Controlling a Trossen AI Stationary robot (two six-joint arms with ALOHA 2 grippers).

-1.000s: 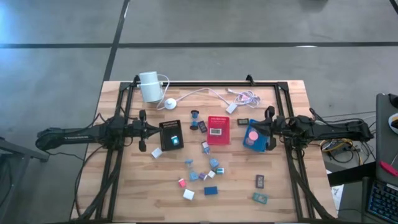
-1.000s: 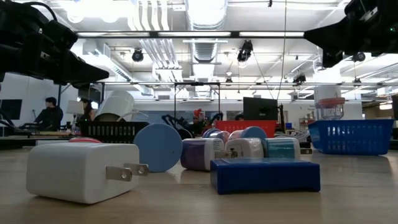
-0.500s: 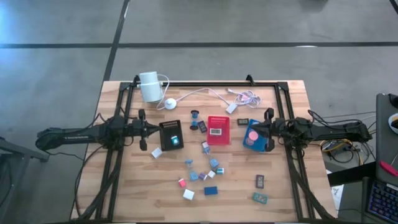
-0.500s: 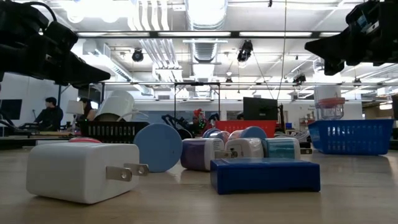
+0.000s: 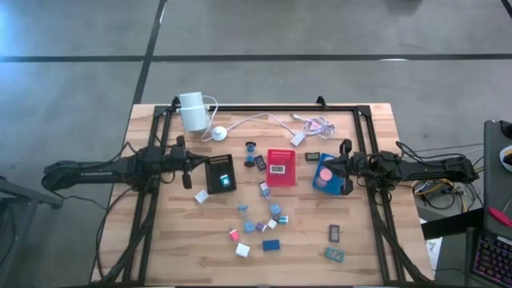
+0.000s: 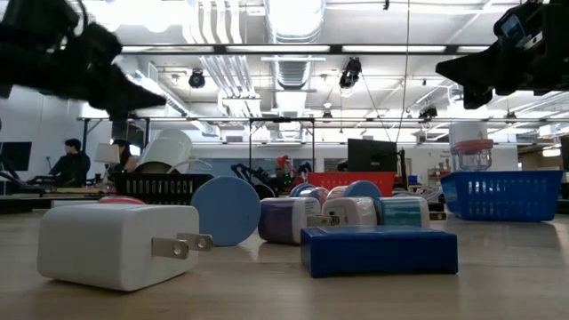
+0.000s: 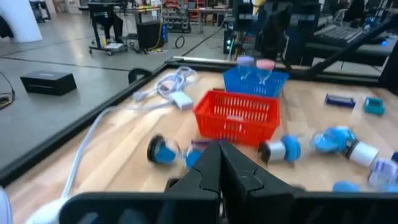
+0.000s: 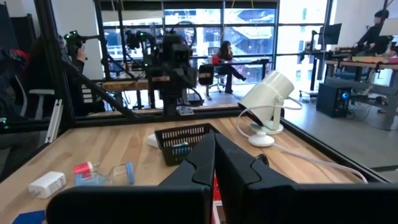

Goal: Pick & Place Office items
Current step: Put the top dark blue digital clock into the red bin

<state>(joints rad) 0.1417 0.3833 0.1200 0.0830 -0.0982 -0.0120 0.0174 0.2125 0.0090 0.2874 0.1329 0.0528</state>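
The office items lie scattered on the wooden table's middle: small white, blue, pink and purple blocks and discs. In the low view a white plug block and a blue block lie nearest. A dark clip and a teal one lie toward the near right. My left gripper hovers shut at the table's left, beside the black tray. My right gripper hovers shut at the right, over the blue tray. In each wrist view the shut fingers have nothing between them.
A red tray stands between the black and blue trays. A white cylinder device with its white cable sits at the far left. A dark frame runs along the table's sides. People sit in the room beyond.
My left gripper has risen a little above the table and stays shut. The items lie where they were.
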